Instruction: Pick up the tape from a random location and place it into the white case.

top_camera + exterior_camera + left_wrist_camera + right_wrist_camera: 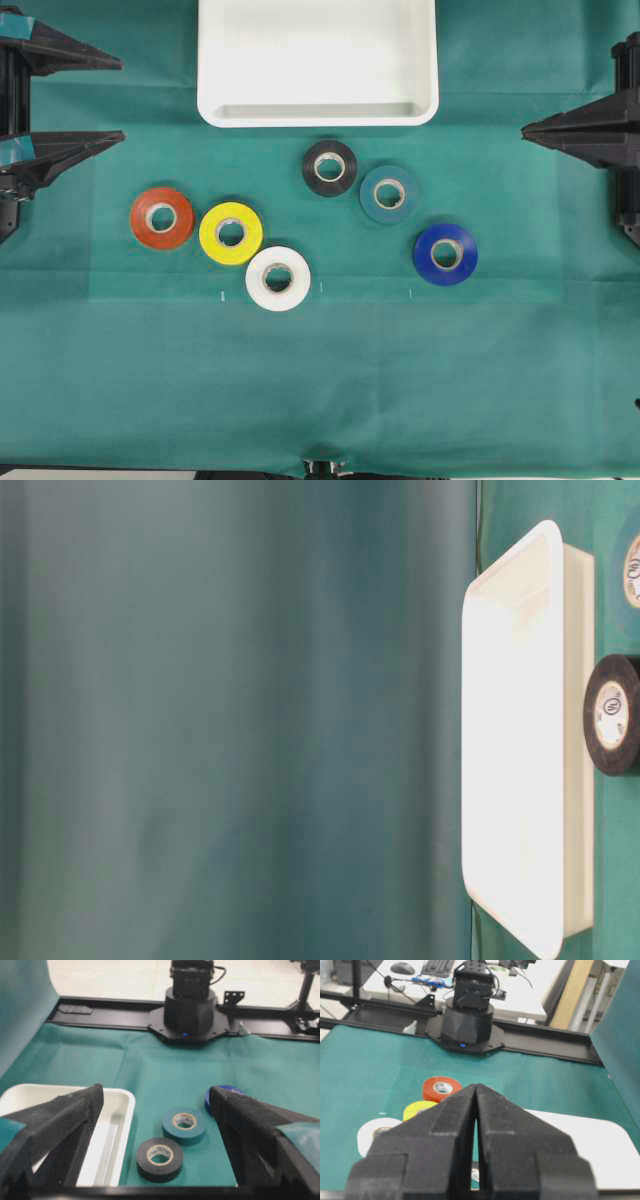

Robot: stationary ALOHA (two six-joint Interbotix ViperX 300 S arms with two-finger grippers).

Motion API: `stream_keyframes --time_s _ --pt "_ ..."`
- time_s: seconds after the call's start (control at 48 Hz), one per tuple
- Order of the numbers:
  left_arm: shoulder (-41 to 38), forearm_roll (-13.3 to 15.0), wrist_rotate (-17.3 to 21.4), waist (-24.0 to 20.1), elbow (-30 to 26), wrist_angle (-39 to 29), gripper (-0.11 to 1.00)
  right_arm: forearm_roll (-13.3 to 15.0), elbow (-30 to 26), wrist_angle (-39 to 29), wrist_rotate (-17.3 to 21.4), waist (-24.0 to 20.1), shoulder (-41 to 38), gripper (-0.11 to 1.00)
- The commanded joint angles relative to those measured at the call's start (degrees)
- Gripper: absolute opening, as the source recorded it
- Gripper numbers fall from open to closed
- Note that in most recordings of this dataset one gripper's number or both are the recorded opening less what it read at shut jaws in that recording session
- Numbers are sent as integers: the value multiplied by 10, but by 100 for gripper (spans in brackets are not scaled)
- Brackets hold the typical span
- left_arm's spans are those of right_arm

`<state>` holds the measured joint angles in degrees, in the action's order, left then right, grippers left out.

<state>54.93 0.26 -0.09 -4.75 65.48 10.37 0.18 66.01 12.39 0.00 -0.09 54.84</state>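
Note:
The tape (330, 167), a black roll with a pale core, lies flat on the green cloth just in front of the white case (318, 117). The case holds nothing. My left gripper (121, 98) hovers at the left edge, open wide and holding nothing. In the left wrist view the tape (160, 1157) lies low between the fingers of the left gripper (156, 1092), beside the case's rim (127, 1110). My right gripper (525, 128) is shut at the right edge, and the right wrist view shows the right gripper (476, 1086) with its jaws pressed together. The table-level view shows the tape (612, 715) next to the case (510, 760).
Other rolls lie on the cloth: orange (161, 217), yellow (230, 232), white (278, 277), dark teal (389, 193) close to the tape's right, and blue (445, 254). In the left wrist view the teal roll (184, 1122) sits just beyond the tape.

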Motion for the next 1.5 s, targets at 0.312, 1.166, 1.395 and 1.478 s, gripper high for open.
stream_keyframes --time_s 0.312,1.166,1.395,1.478 --pt "-12 2 1 -2 -9 12 99 1 -17 0 2 0 -9 0" --pt "-338 1 15 1 -210 105 99 1 -20 1 1 0 -16 0" --pt "-381 1 25 1 -261 104 99 1 -19 1 1 0 -18 0" --pt "-389 1 29 1 -272 103 99 1 -20 1 1 0 -18 0"
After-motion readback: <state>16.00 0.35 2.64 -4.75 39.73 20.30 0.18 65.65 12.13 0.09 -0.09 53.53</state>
